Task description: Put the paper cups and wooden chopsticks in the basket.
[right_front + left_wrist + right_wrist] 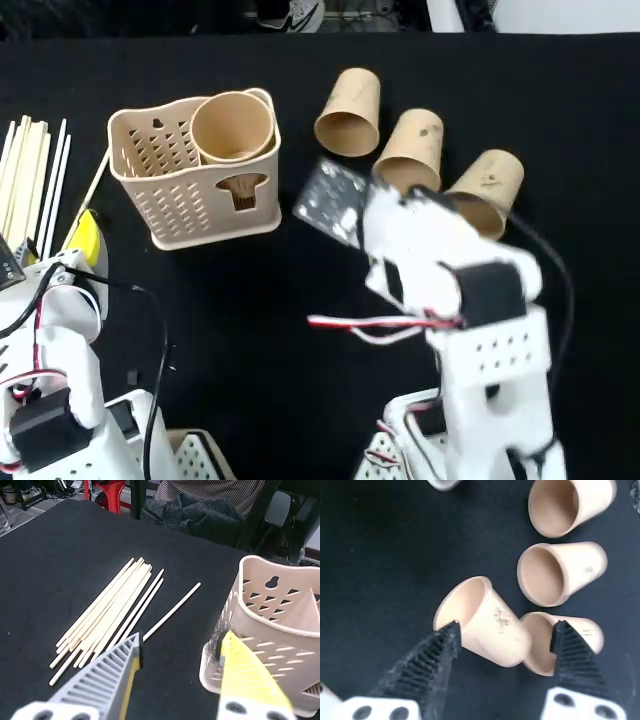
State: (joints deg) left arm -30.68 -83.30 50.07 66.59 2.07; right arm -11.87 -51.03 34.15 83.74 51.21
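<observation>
The right claw (506, 626) is hovering spread over a tan paper cup (480, 614) lying at lower centre, its long axis slanting from jaw to jaw.

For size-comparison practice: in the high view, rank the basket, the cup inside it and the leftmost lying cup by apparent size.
1. basket
2. Tied: cup inside it and leftmost lying cup look alike; one shows its mouth, the other its side.
</observation>
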